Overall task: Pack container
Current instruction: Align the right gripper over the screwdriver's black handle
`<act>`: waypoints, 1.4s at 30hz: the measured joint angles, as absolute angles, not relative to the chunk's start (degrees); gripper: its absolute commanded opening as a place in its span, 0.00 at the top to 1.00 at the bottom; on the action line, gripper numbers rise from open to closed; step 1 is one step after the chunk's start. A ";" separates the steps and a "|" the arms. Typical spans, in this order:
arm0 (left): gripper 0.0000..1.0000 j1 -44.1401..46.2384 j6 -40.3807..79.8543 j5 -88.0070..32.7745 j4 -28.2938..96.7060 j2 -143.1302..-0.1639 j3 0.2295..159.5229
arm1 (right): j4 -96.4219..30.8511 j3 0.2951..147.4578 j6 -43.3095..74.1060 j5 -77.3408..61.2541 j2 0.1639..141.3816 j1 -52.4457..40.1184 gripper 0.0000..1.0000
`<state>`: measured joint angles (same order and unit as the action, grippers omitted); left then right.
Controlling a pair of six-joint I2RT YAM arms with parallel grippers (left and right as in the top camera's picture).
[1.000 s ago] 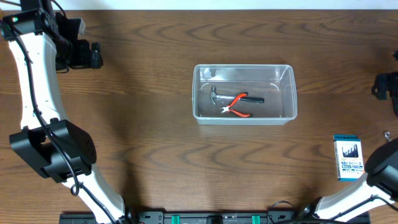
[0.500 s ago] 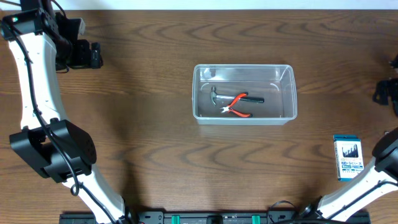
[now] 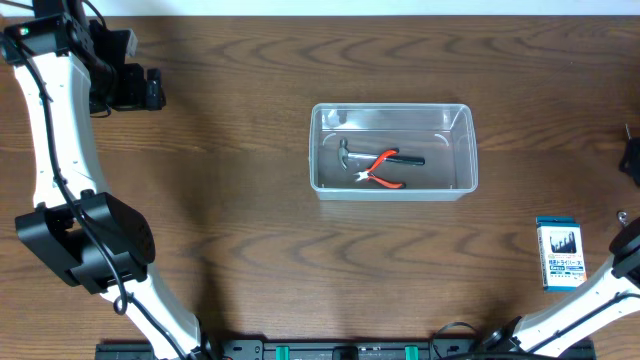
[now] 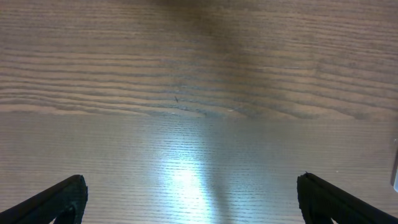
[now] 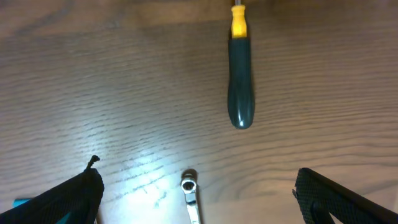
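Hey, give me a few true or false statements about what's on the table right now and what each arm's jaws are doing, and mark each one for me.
1. A hammer and red-handled pliers lie inside the clear container. True.
2. The blue-and-white card pack is in the container too. False: it lies on the table, apart from the container.
3. A screwdriver with a dark handle lies on the table in the right wrist view. True.
4. The right arm's jaws are shut on that screwdriver. False: they stand wide open, clear of it.
5. The left arm's jaws are open over bare wood. True.
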<state>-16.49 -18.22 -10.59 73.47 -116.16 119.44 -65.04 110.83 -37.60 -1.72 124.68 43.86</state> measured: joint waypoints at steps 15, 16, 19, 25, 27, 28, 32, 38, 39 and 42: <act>0.02 -16.49 -18.22 -10.59 73.47 -116.16 119.44 | -61.45 110.93 -36.21 0.05 128.95 43.29 0.01; 0.02 -16.49 -18.22 -10.59 73.47 -116.16 119.44 | -60.80 110.96 -36.23 0.05 128.97 43.22 0.01; 0.02 -16.49 -18.22 -10.59 73.47 -116.16 119.44 | -58.59 111.24 -36.23 0.05 128.97 43.00 0.01; 0.02 -16.49 -18.22 -10.59 73.47 -116.16 119.44 | -60.75 115.02 -35.66 -0.12 129.60 42.59 0.01; 0.02 -16.49 -18.22 -10.59 73.47 -116.16 119.44 | -62.72 119.26 -35.40 -0.21 131.09 42.50 0.01; 0.02 -16.49 -18.22 -10.59 73.47 -116.16 119.44 | -63.53 121.23 -35.33 -0.23 131.83 42.50 0.01; 0.02 -16.49 -18.22 -10.59 73.47 -116.16 119.44 | -68.03 129.95 -35.09 -0.84 135.26 42.50 0.01; 0.02 -16.49 -18.22 -10.59 73.47 -116.16 119.44 | -71.66 135.09 -35.05 -2.02 139.90 42.50 0.01; 0.02 -16.49 -18.22 -10.59 73.47 -116.16 119.44 | -72.25 135.09 -35.07 -2.13 140.66 42.50 0.01; 0.02 -16.49 -18.22 -10.59 73.47 -116.16 119.44 | -73.10 135.09 -35.18 -2.26 143.06 42.50 0.01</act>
<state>-16.49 -18.22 -10.59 73.47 -116.16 119.44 -73.10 135.09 -35.18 -2.26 143.06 42.50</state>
